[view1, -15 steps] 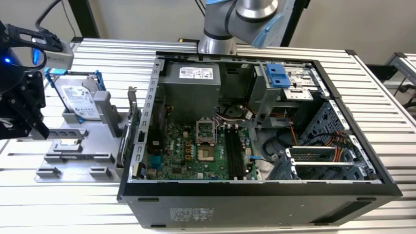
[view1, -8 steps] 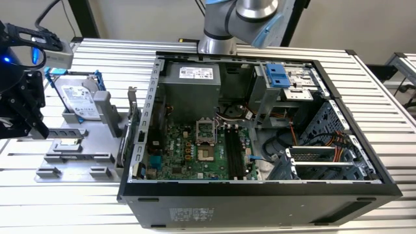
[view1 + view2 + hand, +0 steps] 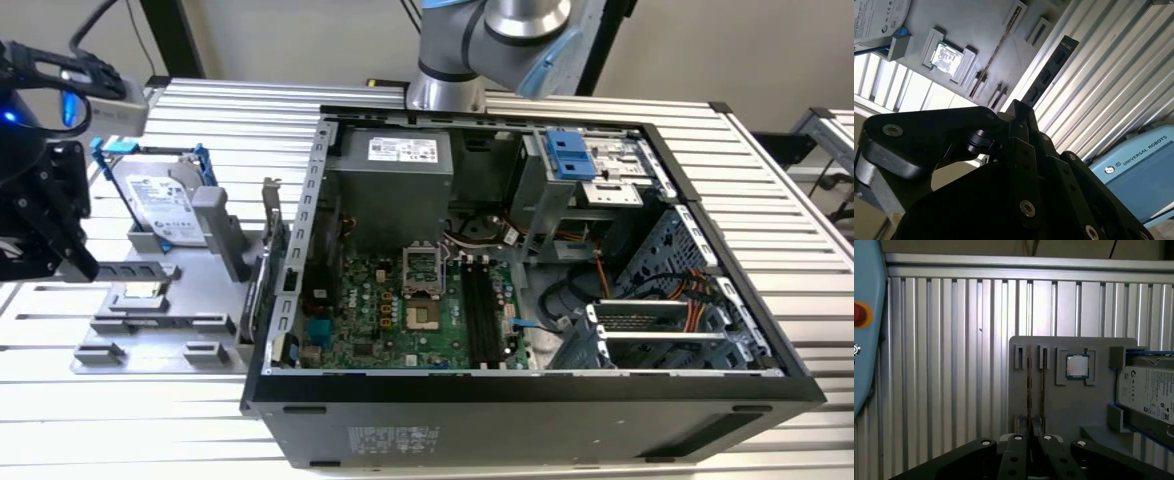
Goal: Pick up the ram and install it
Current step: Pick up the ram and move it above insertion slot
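Your gripper [image 3: 1018,111] is clamped on the ram [image 3: 1050,70] — the second wrist view shows its dark face; the exterior view puts the gripper at its left, apart from the case [image 3: 534,388].

We've got an open computer case [image 3: 534,388] sitting mid-table [image 3: 240,110], with the parts tray [image 3: 154,330] off to the exterior view's left.

In we go: the motherboard [image 3: 360,300] lies on the case floor. Its slots [image 3: 483,310] run just to the exterior view's right of the processor socket [image 3: 423,318], with the power supply [image 3: 394,175] behind them and the arm's base [image 3: 447,90] behind the case. Over on the tray, the hard drive [image 3: 163,205] stands at the back and the processor chip [image 3: 140,293] lies in front of it. The gripper [image 3: 1017,111] hangs above the tray's edge farthest from the case, with the ram [image 3: 1050,70] pinched between its fingers.
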Robot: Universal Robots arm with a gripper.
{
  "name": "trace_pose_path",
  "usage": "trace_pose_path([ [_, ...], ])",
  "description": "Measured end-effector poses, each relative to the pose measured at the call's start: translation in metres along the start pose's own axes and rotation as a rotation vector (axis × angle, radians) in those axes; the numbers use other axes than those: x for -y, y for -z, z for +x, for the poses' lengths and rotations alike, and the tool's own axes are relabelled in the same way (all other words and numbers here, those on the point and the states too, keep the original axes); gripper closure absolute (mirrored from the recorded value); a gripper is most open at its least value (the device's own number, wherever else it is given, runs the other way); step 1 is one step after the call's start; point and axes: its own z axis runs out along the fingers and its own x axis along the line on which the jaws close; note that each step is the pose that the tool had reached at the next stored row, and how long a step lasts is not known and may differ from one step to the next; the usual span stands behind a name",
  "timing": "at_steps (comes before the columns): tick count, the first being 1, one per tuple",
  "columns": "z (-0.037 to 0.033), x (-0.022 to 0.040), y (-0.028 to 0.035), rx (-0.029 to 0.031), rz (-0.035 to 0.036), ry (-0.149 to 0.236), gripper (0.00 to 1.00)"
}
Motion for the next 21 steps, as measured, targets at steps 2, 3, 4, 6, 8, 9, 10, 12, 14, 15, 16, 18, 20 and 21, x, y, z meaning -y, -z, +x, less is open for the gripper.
trace_pose_path([
  [2, 0.0, 0.0, 0.0009, 0.0, 0.0, 0.0, 1.0],
  [3, 0.0, 0.0, 0.0013, -0.0001, -0.0001, 0.0, 1.0],
  [4, -0.0001, 0.0, 0.0017, 0.0, 0.0, 0.0, 1.0],
  [6, -0.0001, 0.0, 0.0025, 0.0, 0.0, 0.0, 1.0],
  [8, -0.0001, 0.0, 0.0033, 0.0, 0.0, 0.0, 1.0],
  [9, -0.0001, 0.0, 0.0037, 0.0, 0.0, 0.0, 1.0],
  [10, -0.0001, 0.0, 0.0041, 0.0, 0.0, 0.0, 1.0],
  [12, -0.0001, -0.0001, 0.0049, 0.0, 0.0, 0.0, 1.0],
  [14, -0.0002, -0.0001, 0.0059, -0.0001, -0.0001, 0.0, 1.0],
  [15, -0.0002, -0.0001, 0.0064, -0.0001, -0.0001, 0.0, 1.0],
  [16, -0.0002, -0.0001, 0.007, -0.0001, -0.0001, 0.0, 1.0],
  [18, -0.0002, -0.0001, 0.0084, -0.0001, 0.0, 0.0, 1.0],
  [20, -0.0003, -0.0001, 0.0099, -0.0001, -0.0001, 0.0, 1.0],
  [21, -0.0003, -0.0001, 0.0108, -0.0001, -0.0001, 0.0, 1.0],
])
